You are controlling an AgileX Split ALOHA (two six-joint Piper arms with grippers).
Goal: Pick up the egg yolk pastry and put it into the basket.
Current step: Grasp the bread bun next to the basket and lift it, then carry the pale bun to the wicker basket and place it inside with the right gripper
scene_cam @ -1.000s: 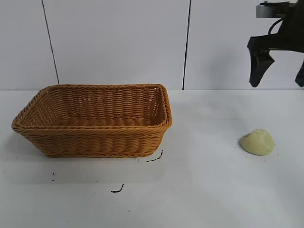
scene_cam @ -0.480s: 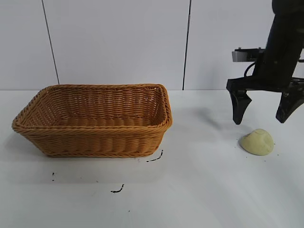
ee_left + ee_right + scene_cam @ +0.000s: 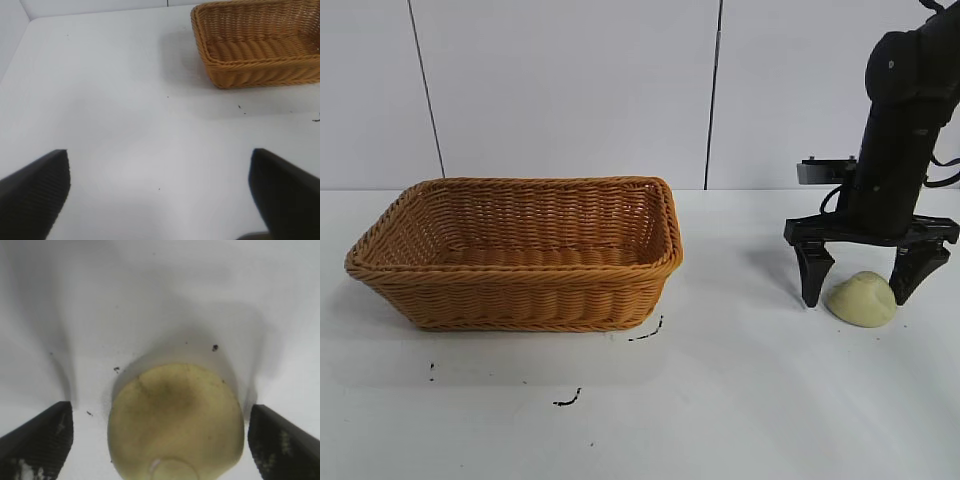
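The right gripper point(image 3: 860, 297) points straight down over the right part of the white tabletop point(image 3: 740, 400), and its two black fingers point(image 3: 812, 278) stand spread, one on each side of the egg yolk pastry point(image 3: 861, 299). The fingertips reach down nearly to the tabletop, and the pastry sits between them with a small gap on both sides, so the fingers do not pinch it. In the right wrist view the pale yellow dome point(image 3: 176, 422) lies flat on the tabletop between the two ribbed pads point(image 3: 39, 440), apart from both, with some small dark specks point(image 3: 215, 347) on the surface near it. The basket point(image 3: 520, 290) stands on the left part of the tabletop, well apart from the pastry, and nothing shows inside it. A few black marks point(image 3: 567, 400) lie on the tabletop in front of the basket. The left gripper point(image 3: 160, 195) shows only in the left wrist view, where its two dark fingers point(image 3: 35, 195) stand wide apart above bare tabletop, holding nothing, and the basket point(image 3: 260, 75) is seen farther away from it.
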